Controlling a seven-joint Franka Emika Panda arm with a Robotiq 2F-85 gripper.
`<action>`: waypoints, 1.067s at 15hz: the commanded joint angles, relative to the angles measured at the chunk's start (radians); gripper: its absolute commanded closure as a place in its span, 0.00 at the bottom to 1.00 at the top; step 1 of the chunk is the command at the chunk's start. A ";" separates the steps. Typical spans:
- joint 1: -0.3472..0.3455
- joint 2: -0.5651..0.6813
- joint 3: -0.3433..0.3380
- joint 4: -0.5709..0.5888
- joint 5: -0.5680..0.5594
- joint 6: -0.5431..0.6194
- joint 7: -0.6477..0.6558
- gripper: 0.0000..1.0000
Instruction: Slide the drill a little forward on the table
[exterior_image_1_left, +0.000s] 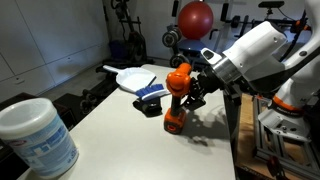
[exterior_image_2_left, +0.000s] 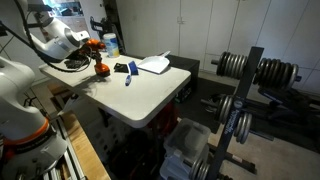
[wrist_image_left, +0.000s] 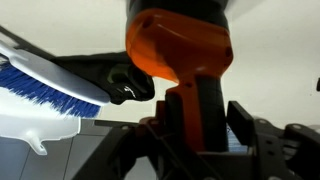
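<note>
- Plainly upright on its broad base: orange-and-black cordless drill, set on the white rectangular table close to the edge on the arm's side.
- Closing on the black handle below the orange body: dark Robotiq gripper. In the wrist view, handle between the still-open fingers, so judged merely straddled rather than grasped.
- Being taken low and from the side, probably to keep the base flat on the surface and to stop a top-heavy tool from tipping during the slide.
- Near the drill but apart from it: blue-bristled hand brush with a white grip.
- Just past the brush: white plastic dustpan, lying flat.
- Well apart, at the near corner in an exterior view: white round plastic tub with a blue label, no hindrance.
- Off the table: large red ball behind the arm, and a rack of black weight plates across the room.
- Likely hindrance: brush and dustpan, if "forward" means toward them. Little bare surface on that side, so only a short push advisable, kept level and slow.
</note>
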 joint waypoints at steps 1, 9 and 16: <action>-0.057 0.000 0.064 0.001 0.008 0.025 0.017 0.36; -0.132 -0.008 0.137 0.008 0.013 0.047 0.017 0.69; -0.183 -0.011 0.186 0.018 0.013 0.053 0.018 0.56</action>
